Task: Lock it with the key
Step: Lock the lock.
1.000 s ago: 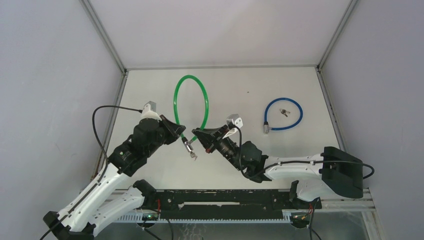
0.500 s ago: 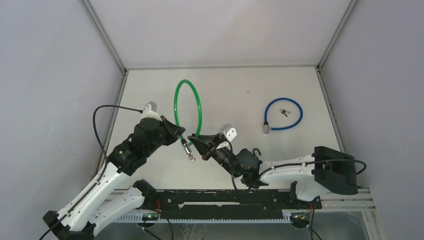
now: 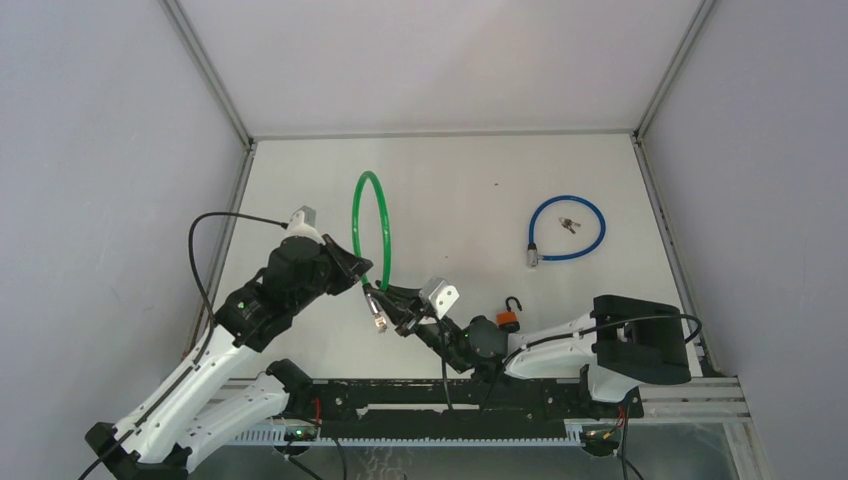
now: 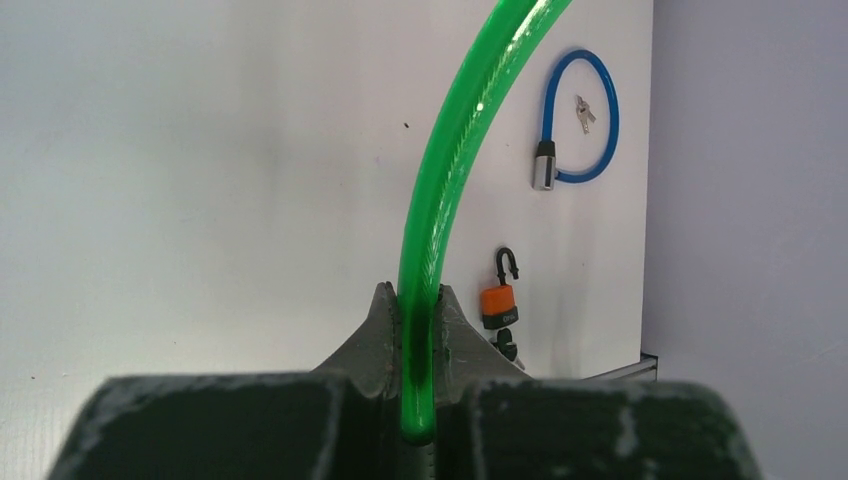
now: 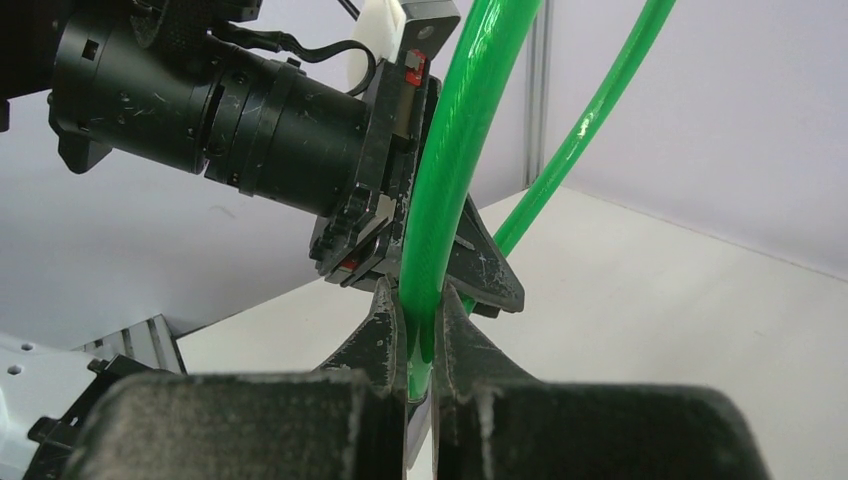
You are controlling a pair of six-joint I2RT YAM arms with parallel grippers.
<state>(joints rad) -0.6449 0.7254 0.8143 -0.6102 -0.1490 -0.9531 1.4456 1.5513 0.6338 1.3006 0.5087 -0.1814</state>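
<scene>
A green cable lock [image 3: 371,226] stands up as a narrow loop between my two grippers. My left gripper [image 3: 357,272] is shut on one end of the cable [image 4: 432,220], which runs up from between the jaws [image 4: 413,300]. My right gripper [image 3: 396,302] is shut on the other end [image 5: 450,170], close against the left one [image 5: 415,300]. The cable's metal lock head [image 3: 378,312] hangs below them; a key in it is too small to make out. Small keys [image 3: 570,225] lie inside a blue cable lock [image 3: 567,228] at the far right.
An orange padlock [image 3: 509,318] with an open shackle lies on the white table [image 3: 480,190] beside the right forearm, a black key head [image 4: 508,345] under it. Grey walls close the left, right and back. The black rail [image 3: 450,395] runs along the near edge.
The right arm has swung left and brought its cable end up to the left gripper. The green loop has narrowed and stood upright. The orange padlock has come into view.
</scene>
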